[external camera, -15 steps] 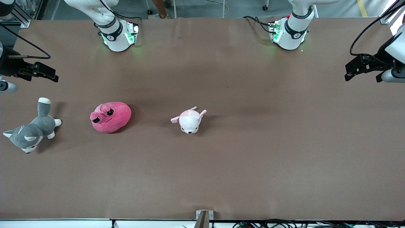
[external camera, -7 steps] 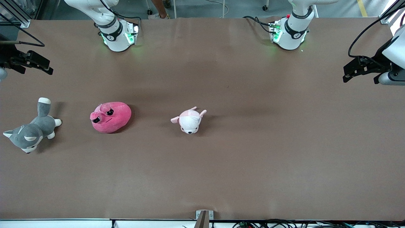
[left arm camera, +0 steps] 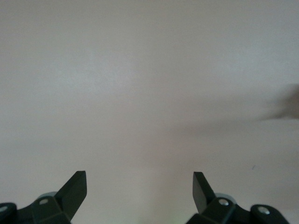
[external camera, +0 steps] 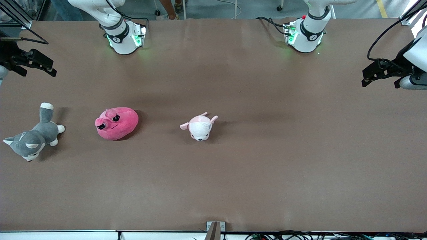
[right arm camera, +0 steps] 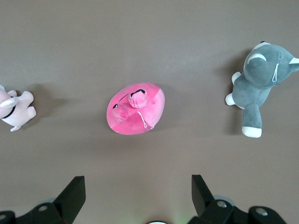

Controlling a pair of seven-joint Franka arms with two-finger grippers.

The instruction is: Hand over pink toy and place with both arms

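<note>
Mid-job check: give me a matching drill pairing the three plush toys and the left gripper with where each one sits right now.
Things:
1. pink toy
2. husky plush
3. white and pale-pink plush
4. left gripper

Places:
A. over bare table at the left arm's end, open, holding nothing
B. lying nearest the right arm's end
C. lying near the middle of the table
D. lying between the other two plushes

Pairs: 1-D, 2-B, 3-C, 4-A
</note>
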